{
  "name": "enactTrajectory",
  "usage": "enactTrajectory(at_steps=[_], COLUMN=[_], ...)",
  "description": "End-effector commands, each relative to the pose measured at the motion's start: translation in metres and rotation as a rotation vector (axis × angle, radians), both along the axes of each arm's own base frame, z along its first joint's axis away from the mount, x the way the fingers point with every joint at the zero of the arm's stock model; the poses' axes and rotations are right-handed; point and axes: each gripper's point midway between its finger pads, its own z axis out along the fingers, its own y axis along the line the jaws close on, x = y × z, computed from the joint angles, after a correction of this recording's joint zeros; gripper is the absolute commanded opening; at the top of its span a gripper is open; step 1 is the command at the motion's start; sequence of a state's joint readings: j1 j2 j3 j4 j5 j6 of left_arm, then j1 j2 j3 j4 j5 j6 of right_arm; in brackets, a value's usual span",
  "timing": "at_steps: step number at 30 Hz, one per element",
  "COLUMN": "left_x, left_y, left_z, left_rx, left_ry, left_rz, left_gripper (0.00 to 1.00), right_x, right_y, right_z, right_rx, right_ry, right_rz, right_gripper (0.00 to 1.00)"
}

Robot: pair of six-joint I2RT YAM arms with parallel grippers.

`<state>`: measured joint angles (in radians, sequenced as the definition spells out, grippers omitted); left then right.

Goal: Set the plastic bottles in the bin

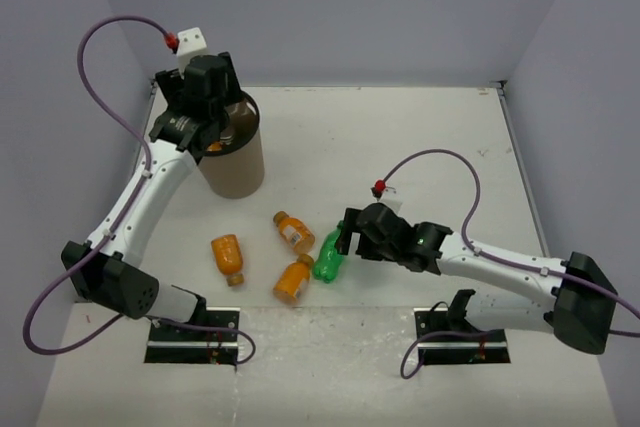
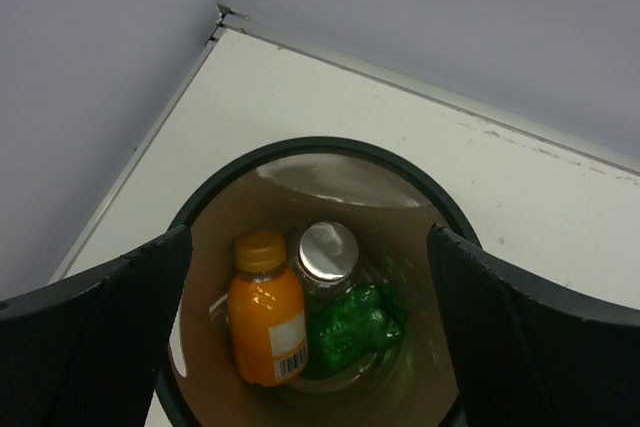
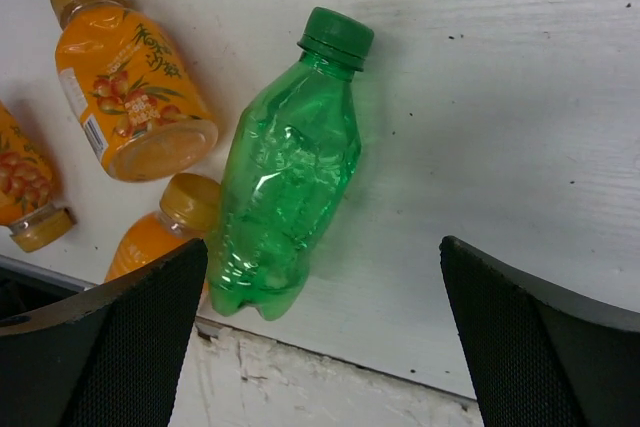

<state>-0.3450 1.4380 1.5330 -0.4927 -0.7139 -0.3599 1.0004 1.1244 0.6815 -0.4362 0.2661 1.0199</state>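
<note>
Right pincer (image 3: 318, 247) open, empty, above green bottle (image 3: 285, 177) lying on tabletop (image 3: 500, 97). Shift left to centre it, descend, close across mid-body, avoid adjacent orange bottle (image 3: 185, 205). Left pincer (image 2: 308, 237) open over bin (image 2: 330, 144).

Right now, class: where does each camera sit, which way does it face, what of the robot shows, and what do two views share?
Top external: above and behind the bases, looking down on the table; both arms show.
Left wrist: over the bin, facing down into it; the open left pincer frames it.
Right wrist: over the table, facing down at the green bottle; the open right pincer fills the lower corners.
Shared: top and right wrist both show the green bottle and three orange bottles.
</note>
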Motion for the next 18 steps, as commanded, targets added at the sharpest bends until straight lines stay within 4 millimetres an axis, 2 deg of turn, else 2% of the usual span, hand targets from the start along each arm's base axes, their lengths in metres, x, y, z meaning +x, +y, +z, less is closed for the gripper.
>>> enactTrajectory(at_steps=[1,3,4,5,7,11,13,15,17,18], left_x=[-0.027,-0.053,-0.069,-0.075,-0.090,-0.101,-0.105,-0.107,-0.110,-0.110], left_y=[-0.002,-0.017,-0.017,-0.024,-0.024,-0.024,-0.024,-0.025,-0.028,-0.030], left_z=[0.037,0.040,0.049,0.033,0.021,-0.009,-0.025,-0.032,-0.039,-0.040], left_rx=[-0.080,-0.112,-0.128,-0.125,-0.132,-0.100,-0.083,-0.076,-0.080,-0.082], left_ry=[-0.064,-0.079,-0.112,-0.087,-0.076,0.008,0.046,0.063,0.078,0.082], left_rz=[-0.037,-0.114,-0.141,-0.168,-0.198,-0.232,-0.243,-0.256,-0.282,-0.294], left_gripper=[1.00,1.00,1.00,1.00,1.00,1.00,1.00,1.00,1.00,1.00], right_x=[0.016,0.019,0.017,0.018,0.017,0.015,0.008,0.004,-0.004,-0.008], right_y=[0.019,0.020,0.024,0.027,0.034,0.048,0.046,0.042,0.040,0.040], right_z=[0.016,0.004,0.001,0.002,-0.009,-0.019,-0.033,-0.043,-0.059,-0.063], right_rx=[0.036,-0.027,-0.043,-0.047,-0.069,-0.116,-0.188,-0.226,-0.226,-0.211], right_ry=[-0.025,-0.001,0.003,0.002,0.015,0.036,0.060,0.067,0.093,0.107], right_rz=[-0.089,-0.108,-0.100,-0.104,-0.092,-0.066,-0.074,-0.088,-0.079,-0.071], right_gripper=[0.99,0.99,0.99,0.99,0.98,0.94,0.92,0.90,0.83,0.76])
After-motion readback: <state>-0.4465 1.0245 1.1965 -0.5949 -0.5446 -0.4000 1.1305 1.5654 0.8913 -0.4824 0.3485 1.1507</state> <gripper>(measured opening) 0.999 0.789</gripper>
